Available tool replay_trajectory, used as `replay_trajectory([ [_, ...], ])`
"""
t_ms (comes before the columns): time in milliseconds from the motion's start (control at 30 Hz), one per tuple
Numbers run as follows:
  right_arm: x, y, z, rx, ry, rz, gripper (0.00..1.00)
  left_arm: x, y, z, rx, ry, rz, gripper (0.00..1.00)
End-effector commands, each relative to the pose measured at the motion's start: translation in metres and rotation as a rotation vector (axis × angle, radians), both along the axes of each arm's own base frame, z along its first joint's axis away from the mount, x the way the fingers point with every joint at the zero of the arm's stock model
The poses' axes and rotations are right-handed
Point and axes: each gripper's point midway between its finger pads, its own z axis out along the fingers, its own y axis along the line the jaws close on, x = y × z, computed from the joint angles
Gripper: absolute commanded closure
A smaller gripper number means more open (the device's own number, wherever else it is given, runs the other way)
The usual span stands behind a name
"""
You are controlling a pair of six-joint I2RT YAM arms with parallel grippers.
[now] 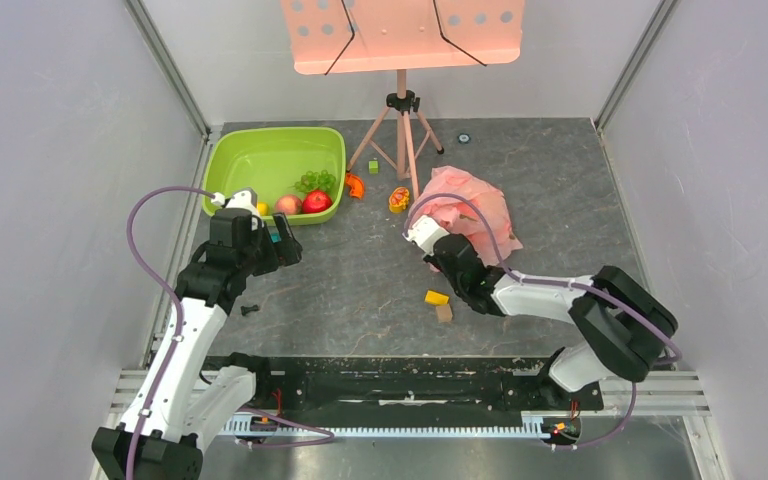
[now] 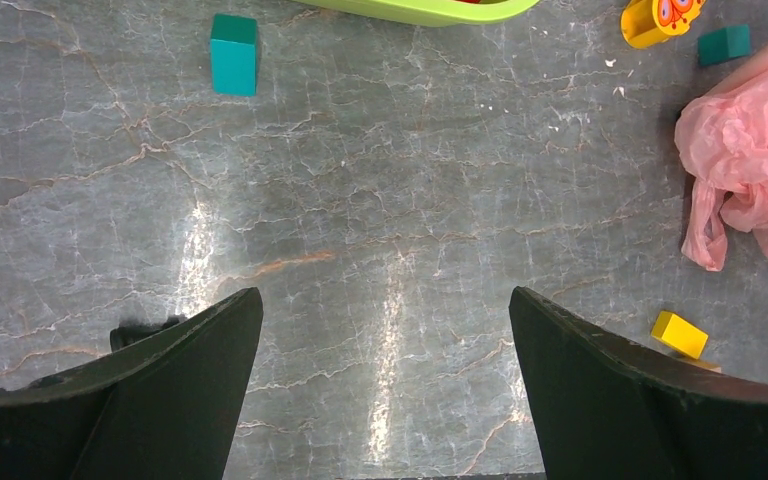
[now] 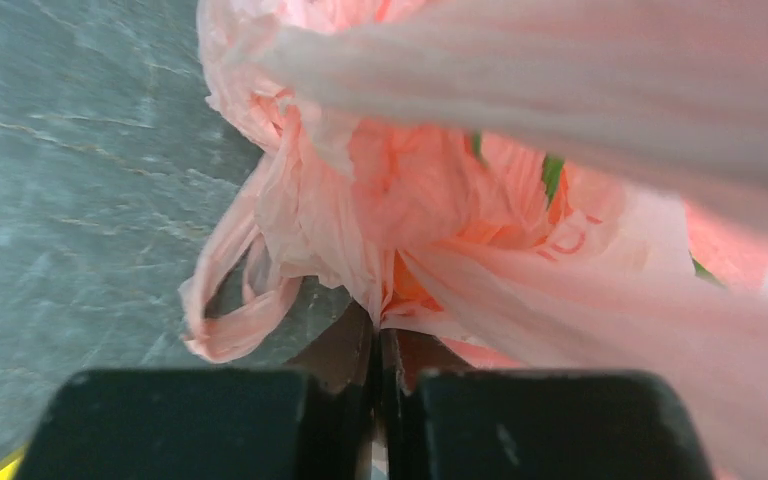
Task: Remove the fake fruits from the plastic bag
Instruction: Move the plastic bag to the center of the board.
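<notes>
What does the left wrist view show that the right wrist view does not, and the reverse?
Only the left wrist view: the left gripper open above the table, a teal block, and the green basin by its rim. Only the right wrist view: the right gripper shut on the plastic bag, and one loop handle close up. Both: the pink bag and the grey table.

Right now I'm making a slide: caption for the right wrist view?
Pink plastic bag pinched between the shut right fingers.
</notes>
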Motion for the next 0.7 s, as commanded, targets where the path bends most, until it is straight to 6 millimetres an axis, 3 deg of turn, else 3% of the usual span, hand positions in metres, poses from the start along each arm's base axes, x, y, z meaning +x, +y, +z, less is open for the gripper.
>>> replay_trajectory([
  [0,0.000,0.026,0.050,0.172,-0.038,0.083,1.00,0.002,-0.004,0.008,0.017,-0.047,-0.063,0.00],
  [267,-0.027,0.047,0.124,0.293,-0.066,0.294,1.00,-0.002,-0.020,0.035,-0.043,-0.180,-0.152,0.00],
  [433,-0.051,0.066,0.136,0.308,0.029,0.453,1.00,-0.006,-0.046,0.065,-0.141,-0.312,-0.275,0.00],
  [667,-0.100,0.102,0.157,0.411,0.130,0.771,1.00,-0.022,-0.071,0.108,-0.214,-0.511,-0.421,0.00],
])
